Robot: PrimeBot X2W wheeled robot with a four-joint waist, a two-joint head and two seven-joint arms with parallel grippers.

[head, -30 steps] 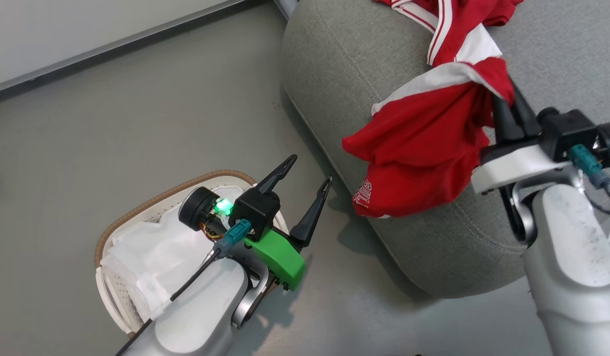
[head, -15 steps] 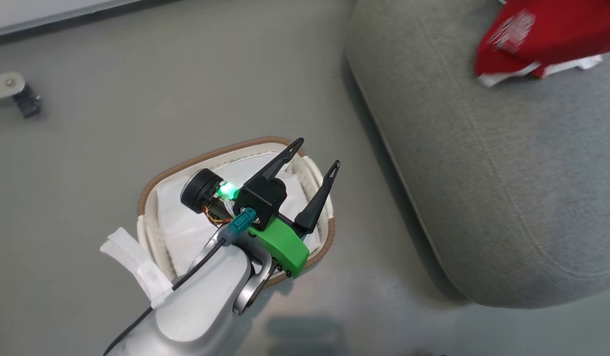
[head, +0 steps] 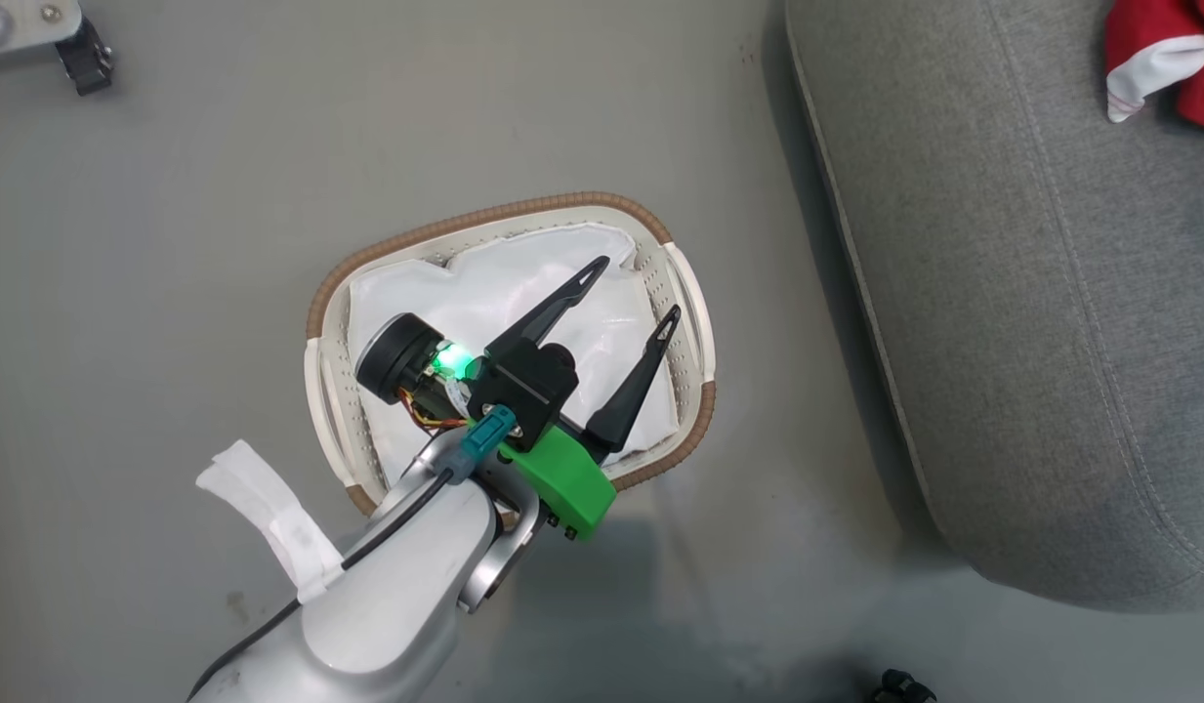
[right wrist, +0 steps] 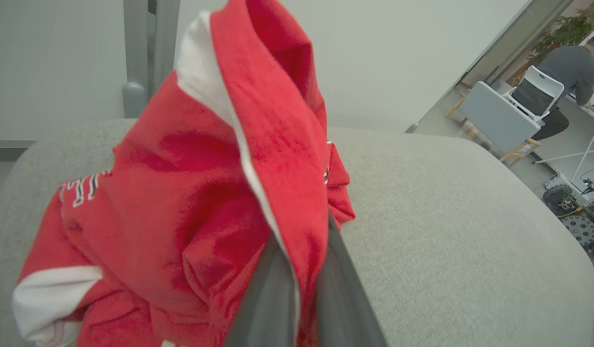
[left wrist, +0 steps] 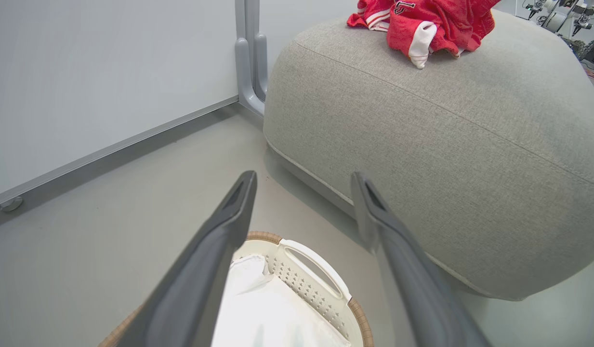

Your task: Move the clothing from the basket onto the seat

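The cream basket (head: 504, 210) stands on the floor with just its white liner (head: 484, 293) inside. My left gripper (head: 638, 287) hovers open over it, nothing between its fingers; the left wrist view has the same gripper (left wrist: 302, 176) above the basket's handle (left wrist: 316, 255). To the right lies the grey seat (head: 1031, 293). Red and white clothing (head: 1139, 24) rests on its top at the far corner, seen as a bundle of clothing (left wrist: 441, 24) on the seat (left wrist: 422, 135). My right gripper (right wrist: 304, 250) is shut on a red garment (right wrist: 181, 193) draped over its fingers above the seat (right wrist: 446, 217).
A metal leg with a dark caster (head: 69, 49) sits on the floor at the far left. A grey post (left wrist: 251, 58) and a wall with a baseboard stand behind the seat. A person (right wrist: 566, 72) sits at a desk in the far background.
The head camera has swung towards the basket. The right gripper and most of its red garment, earlier hanging over the seat's edge, have left the head view. The left gripper stays open over the basket.
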